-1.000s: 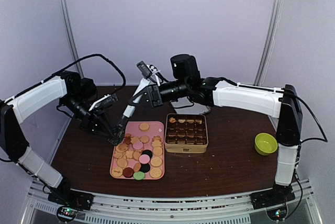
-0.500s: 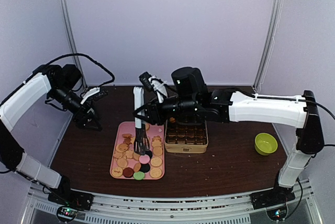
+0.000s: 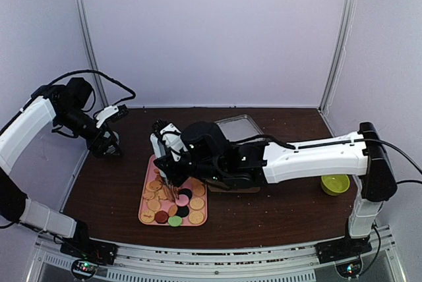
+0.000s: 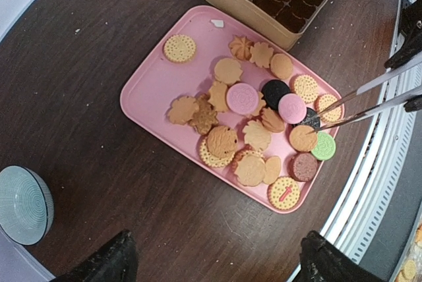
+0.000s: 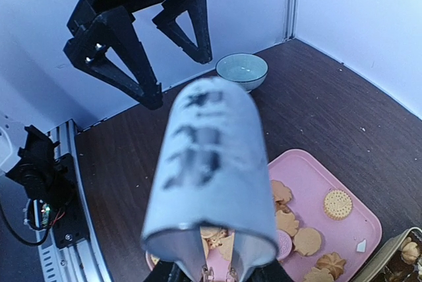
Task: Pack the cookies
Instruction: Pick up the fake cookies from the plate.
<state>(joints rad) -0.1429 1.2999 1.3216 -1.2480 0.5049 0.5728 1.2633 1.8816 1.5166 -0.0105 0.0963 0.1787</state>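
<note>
Tabletop (image 3: 290, 190) is dark brown wood with a few crumbs, boxed in by pale lilac walls (image 3: 211, 31), metal poles (image 3: 339, 38) in the back corners and a slotted rail (image 3: 217, 255) along the near edge. Green bowl (image 3: 335, 182) sits far right, grey-blue bowl (image 4: 23, 204) at the left rear. Nearly all the cookies (image 4: 242, 97) are piled on the pink tray (image 4: 148, 91) left of centre: mostly tan, plus pink, black, dark red and green. At least one sits in a corner cup of the gold tin (image 4: 250, 6) just beside the tray

Versus a second ago: left jaws were down at the tray's far left corner, now they're pulled back over the left rear, spread wide with nothing in them. Right arm (image 3: 310, 157) has swung across and covers the tin from above. Right jaws are clenched on the tongs (image 4: 376, 94), whose tips moved from that far corner to over the cookies toward the tray's near end
</note>
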